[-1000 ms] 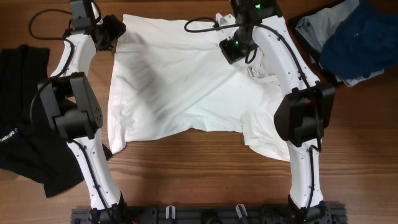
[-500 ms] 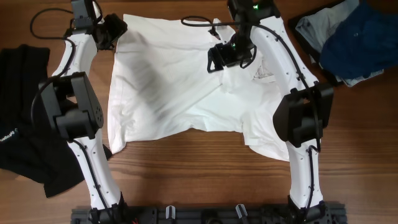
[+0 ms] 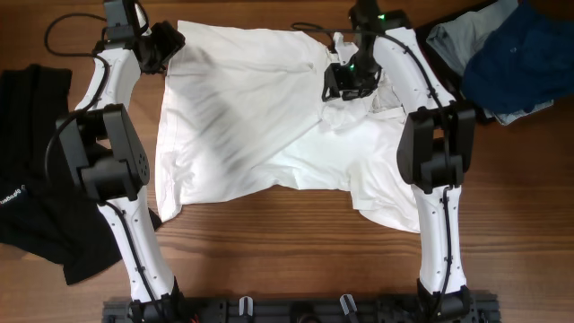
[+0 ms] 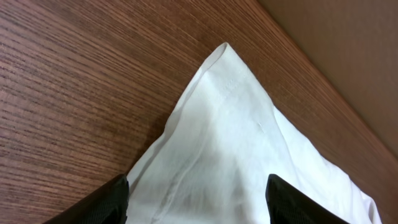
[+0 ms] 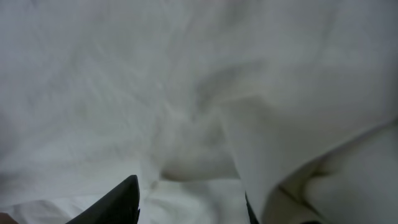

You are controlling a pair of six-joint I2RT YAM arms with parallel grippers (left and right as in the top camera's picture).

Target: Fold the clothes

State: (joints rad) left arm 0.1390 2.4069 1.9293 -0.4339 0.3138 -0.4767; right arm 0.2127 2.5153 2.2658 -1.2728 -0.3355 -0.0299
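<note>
**Stock on table: 3 lots of clothes, 2 grippers**

1. Black garment: crumpled at the far left edge of the table, partly out of the overhead view, with a small pale print on it. It lies apart from the other lots.
2. Left gripper: at the far left corner of the white T-shirt. The jaws are wide apart and grip nothing. The hemmed corner of the shirt lies flat on the wood between the 2 fingers.
3. White T-shirt: spread over mid-table, wrinkled, with 1 long diagonal crease.
4. Right gripper: low over the shirt's far right part. The jaws are parted with rumpled white cloth just beneath, and no pinch shows.
5. Dark blue garment on a pale grey-blue one: heaped at the far right corner.
</note>
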